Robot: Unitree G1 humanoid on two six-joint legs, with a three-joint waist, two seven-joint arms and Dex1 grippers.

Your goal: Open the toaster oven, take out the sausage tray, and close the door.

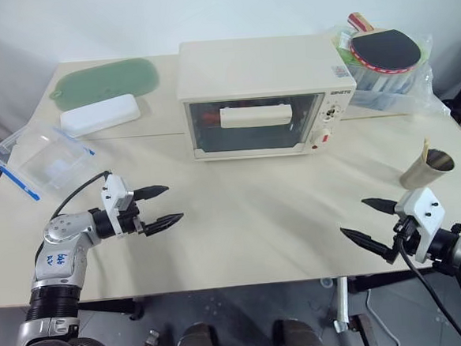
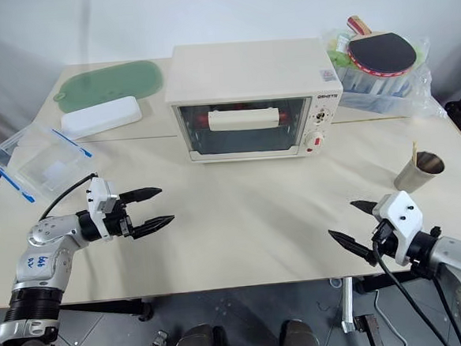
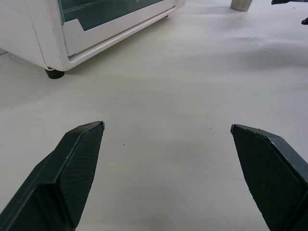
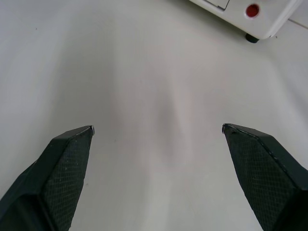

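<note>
Left eye view: toaster oven (image 1: 266, 95) sitting toward table's (image 1: 242, 220) far edge, door (image 1: 256, 124) shut, bar handle (image 1: 256, 115) running crosswise. Right gripper nearer, left gripper farther; both spread, empty.

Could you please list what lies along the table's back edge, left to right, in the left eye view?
Green cutting board → white rectangular block → toaster oven → table tennis paddle atop a clear plastic bag.

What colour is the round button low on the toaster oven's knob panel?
Red. The button shows best in the right wrist view, on the cream-white toaster oven.
</note>
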